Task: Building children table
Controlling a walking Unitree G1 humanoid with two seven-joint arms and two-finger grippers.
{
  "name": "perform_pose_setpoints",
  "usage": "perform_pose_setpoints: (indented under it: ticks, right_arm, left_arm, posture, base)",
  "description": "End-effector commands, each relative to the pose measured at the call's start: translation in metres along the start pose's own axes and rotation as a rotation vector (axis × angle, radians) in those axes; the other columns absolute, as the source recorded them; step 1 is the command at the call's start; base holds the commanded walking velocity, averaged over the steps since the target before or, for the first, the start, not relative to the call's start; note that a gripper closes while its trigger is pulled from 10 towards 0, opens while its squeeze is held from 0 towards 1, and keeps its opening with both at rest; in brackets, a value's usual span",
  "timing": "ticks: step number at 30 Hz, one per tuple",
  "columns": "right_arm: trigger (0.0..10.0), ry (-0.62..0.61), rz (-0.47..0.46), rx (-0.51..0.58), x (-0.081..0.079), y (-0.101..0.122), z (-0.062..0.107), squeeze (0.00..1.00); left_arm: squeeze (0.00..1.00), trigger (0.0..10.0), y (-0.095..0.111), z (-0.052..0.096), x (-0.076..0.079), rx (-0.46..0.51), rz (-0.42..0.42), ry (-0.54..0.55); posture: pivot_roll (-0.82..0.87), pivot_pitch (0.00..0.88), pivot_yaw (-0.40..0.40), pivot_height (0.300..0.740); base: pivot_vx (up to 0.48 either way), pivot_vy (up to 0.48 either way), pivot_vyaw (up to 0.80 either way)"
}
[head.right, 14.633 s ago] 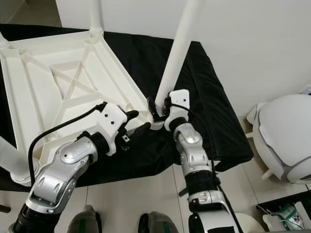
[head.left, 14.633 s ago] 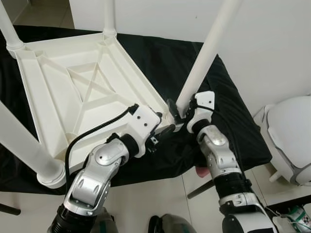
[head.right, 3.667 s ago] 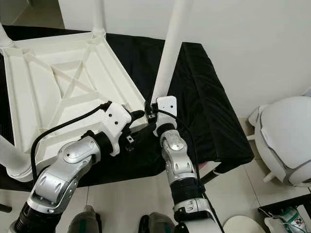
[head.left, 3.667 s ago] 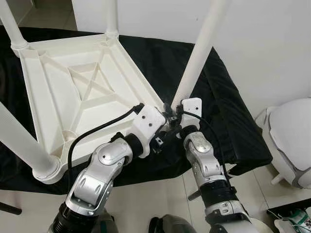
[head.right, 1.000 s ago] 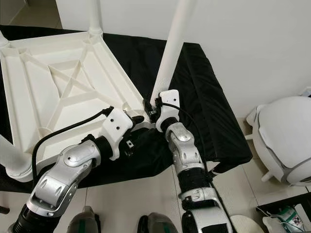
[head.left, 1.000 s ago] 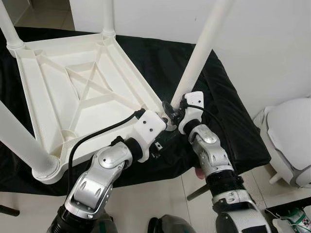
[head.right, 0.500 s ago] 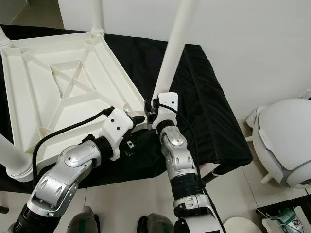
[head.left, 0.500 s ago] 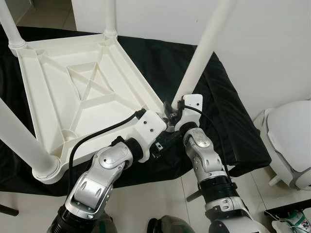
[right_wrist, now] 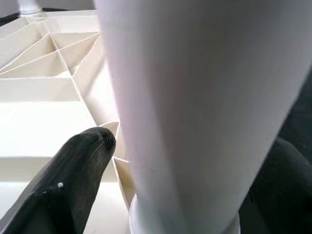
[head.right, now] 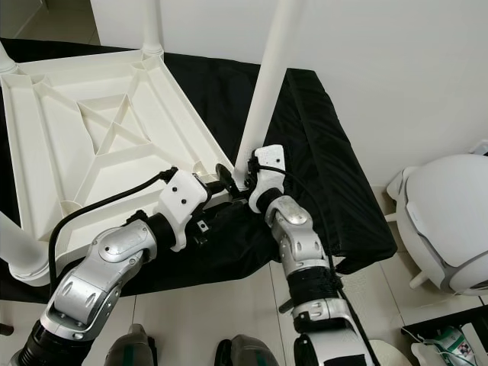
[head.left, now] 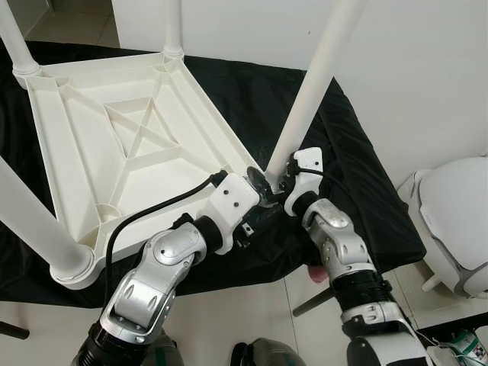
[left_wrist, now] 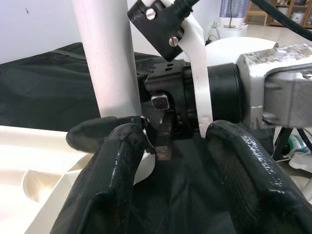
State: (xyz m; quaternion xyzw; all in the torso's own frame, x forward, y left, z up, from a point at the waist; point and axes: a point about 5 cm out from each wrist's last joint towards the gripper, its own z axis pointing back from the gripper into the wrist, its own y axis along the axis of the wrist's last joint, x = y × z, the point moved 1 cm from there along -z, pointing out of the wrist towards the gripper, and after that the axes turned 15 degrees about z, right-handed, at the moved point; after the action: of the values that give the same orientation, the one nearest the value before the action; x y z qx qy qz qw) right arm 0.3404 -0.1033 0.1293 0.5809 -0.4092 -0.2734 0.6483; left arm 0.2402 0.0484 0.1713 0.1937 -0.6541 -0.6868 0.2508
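Black cloth (head.left: 358, 175) under upturned table (head.left: 114, 152); right gripper (head.right: 242, 181) jaws open around leg (head.left: 305, 107); left gripper (head.left: 259, 200) jaws spread beside.

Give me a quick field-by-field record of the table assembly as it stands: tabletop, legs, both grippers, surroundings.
tabletop: white tabletop lies upside down on a black cloth, ribbed underside up
legs: four white legs stand in the corners
near right leg: upright in the corner nearest the robot's right arm
right gripper: at that leg's base, one black finger on each side of it
left gripper: beside the same corner, fingers open, close to the right wrist
surroundings: white wall behind, white rounded object on the floor at the right
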Motion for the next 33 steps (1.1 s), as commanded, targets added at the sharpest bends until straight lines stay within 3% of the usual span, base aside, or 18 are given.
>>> perform_pose_setpoints:
  ticks: [1, 2, 4, 8, 9, 13, 14, 31, 32, 33]
  right_arm:
    - [10.0, 0.016, 0.036, -0.002, 0.005, -0.002, 0.001, 0.00]
    - [10.0, 0.016, 0.036, -0.002, 0.005, -0.002, 0.001, 0.00]
    - [10.0, 0.098, 0.121, 0.005, 0.014, -0.003, 0.002, 0.00]
    - [10.0, 0.159, 0.163, 0.001, 0.021, -0.005, 0.002, 0.00]
    - [5.9, 0.178, 0.178, 0.000, 0.023, -0.005, 0.002, 0.00]
    - [5.9, 0.198, 0.187, 0.002, 0.024, -0.006, 0.001, 0.00]
    - [0.0, 0.213, 0.179, 0.006, 0.023, -0.007, 0.001, 0.00]
    - [0.0, 0.229, 0.112, 0.026, 0.018, -0.018, 0.005, 0.00]
    - [7.3, 0.195, 0.096, 0.025, 0.017, -0.018, 0.006, 0.00]
    - [7.3, 0.195, 0.096, 0.025, 0.017, -0.018, 0.006, 0.00]
  left_arm:
    - [0.00, 10.0, 0.000, -0.001, -0.002, 0.007, -0.009, 0.029]
    - [0.00, 10.0, 0.000, -0.001, -0.002, 0.007, -0.009, 0.029]
    - [0.00, 10.0, 0.000, -0.001, -0.002, 0.006, -0.015, 0.025]
    - [0.00, 10.0, 0.000, -0.001, -0.002, 0.004, -0.018, 0.022]
    - [0.00, 10.0, 0.000, -0.001, -0.002, 0.004, -0.021, 0.020]
    - [0.00, 10.0, 0.000, -0.001, -0.002, 0.004, -0.025, 0.019]
    - [0.00, 10.0, 0.001, -0.001, -0.002, 0.004, -0.027, 0.022]
    - [0.00, 10.0, 0.001, 0.003, -0.001, 0.001, -0.018, 0.034]
    - [0.00, 10.0, 0.001, 0.003, -0.001, 0.002, -0.016, 0.037]
    - [0.00, 10.0, 0.001, 0.003, -0.001, 0.002, -0.016, 0.037]
  posture:
    - [0.04, 0.000, -0.130, 0.740]
    - [0.04, 0.000, -0.130, 0.740]
    - [0.04, 0.000, -0.129, 0.740]
    - [0.04, 0.000, -0.128, 0.740]
    - [0.04, 0.000, -0.131, 0.740]
    - [0.04, 0.000, -0.131, 0.740]
    - [0.05, 0.000, -0.129, 0.740]
    - [0.05, 0.000, -0.130, 0.740]
    - [0.05, 0.000, -0.132, 0.740]
    - [0.05, 0.000, -0.132, 0.740]
  base:
    - [0.000, 0.000, 0.00]
    - [0.000, 0.000, 0.00]
    - [0.000, 0.000, 0.00]
    - [0.000, 0.000, 0.00]
    - [0.000, 0.000, 0.00]
    - [0.000, 0.000, 0.00]
    - [0.000, 0.000, 0.00]
    - [0.000, 0.000, 0.00]
    - [0.000, 0.000, 0.00]
    - [0.000, 0.000, 0.00]
